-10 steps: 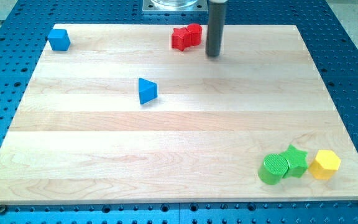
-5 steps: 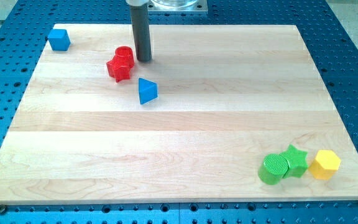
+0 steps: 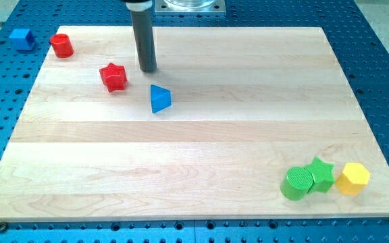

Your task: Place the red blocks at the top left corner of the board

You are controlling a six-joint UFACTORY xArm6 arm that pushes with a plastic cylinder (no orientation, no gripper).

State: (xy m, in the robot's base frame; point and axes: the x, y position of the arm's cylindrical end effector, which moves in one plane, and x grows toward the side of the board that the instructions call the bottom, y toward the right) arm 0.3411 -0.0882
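Red cylinder [image 3: 61, 45] at board [image 3: 201, 145] top-left corner, red star [image 3: 113, 76] short

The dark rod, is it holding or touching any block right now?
Nothing is held. My tip stands apart, right of the red star block.

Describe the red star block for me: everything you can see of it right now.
The red star block is a small, chunky star-shaped piece, uniformly bright red with a matte, plastic-like look. It lies flat on the wooden board, star face up, in the view's upper left area but short of the corner. Nothing touches it: my tip stands just to its right with a small gap, the blue triangular block sits lower right, and the red cylinder rests apart near the top left corner.
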